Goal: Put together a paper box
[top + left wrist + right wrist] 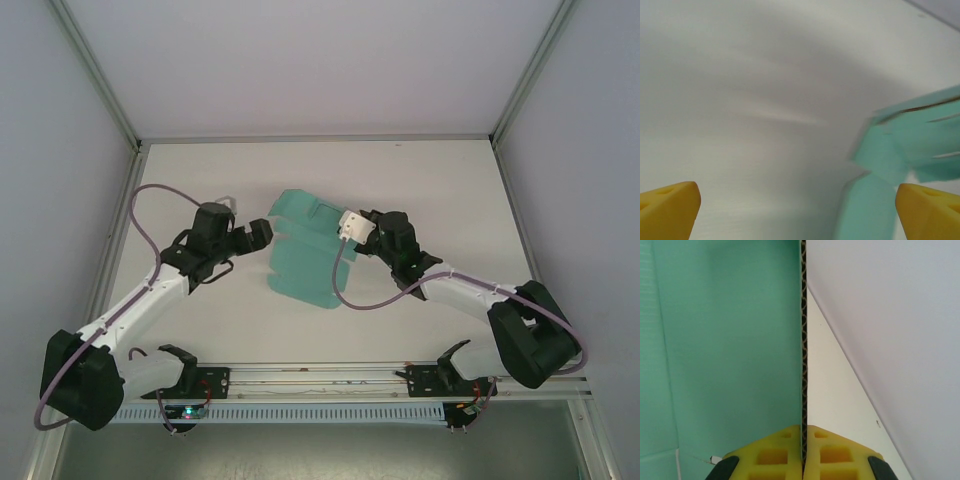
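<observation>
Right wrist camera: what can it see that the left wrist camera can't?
The right wrist view looks along the thin edge of the paper box, pinched between the shut right gripper. The left wrist view has the left gripper wide open with nothing between its yellow pads, and the card's flaps and slits off to the right, a bit blurry. Both show teal card, yellow pads and the white table.
</observation>
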